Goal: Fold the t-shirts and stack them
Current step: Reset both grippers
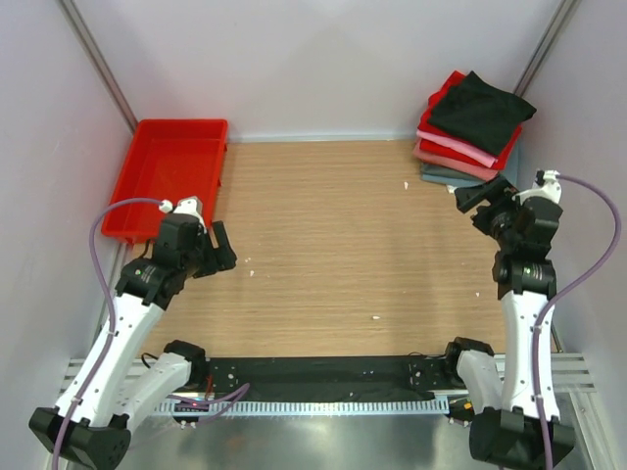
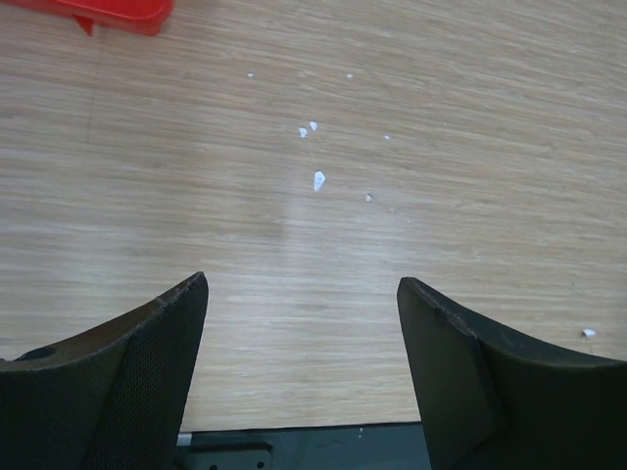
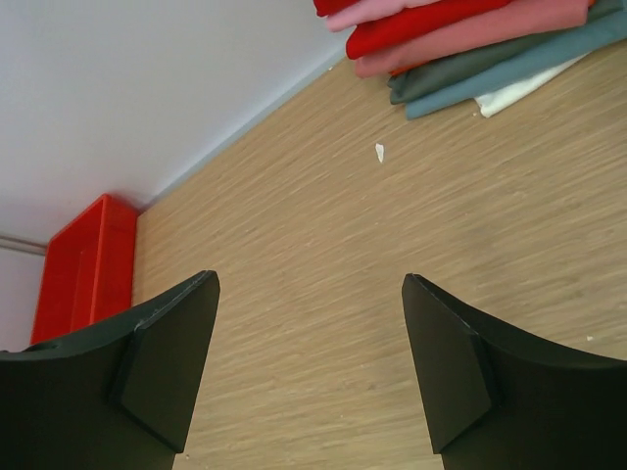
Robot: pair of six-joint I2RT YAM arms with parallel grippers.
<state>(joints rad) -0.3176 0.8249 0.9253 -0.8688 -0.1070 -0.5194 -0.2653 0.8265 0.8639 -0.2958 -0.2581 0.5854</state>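
From above, the wooden desk [image 1: 343, 235] fills the middle of the picture. The pile of t-shirts [image 1: 460, 147] sits in the upper right corner, close to the back wall. A black t-shirt [image 1: 482, 113] lies on top of the pile, folded and turned a bit crooked. Under it are red, pink and grey-teal folded ones. A red tray [image 1: 147, 211] sits in the upper left, well apart from the pile. The left fingers [image 1: 221, 250] hang at the left side, just beside the tray's near corner. The right fingers [image 1: 475, 198] hang at the right side, near the pile but not touching it. Small white bits [image 1: 376, 317] lie on the wood.

From the left wrist, the two black fingers are spread wide at the bottom of the frame. Nothing is between them, only bare wood with a few white bits. A corner of the red tray peeks in at the upper left.

From the right wrist, the fingers are also spread wide and hold nothing. The folded edges of the pile show in the upper right corner. The red tray stands at the left edge, by the wall.
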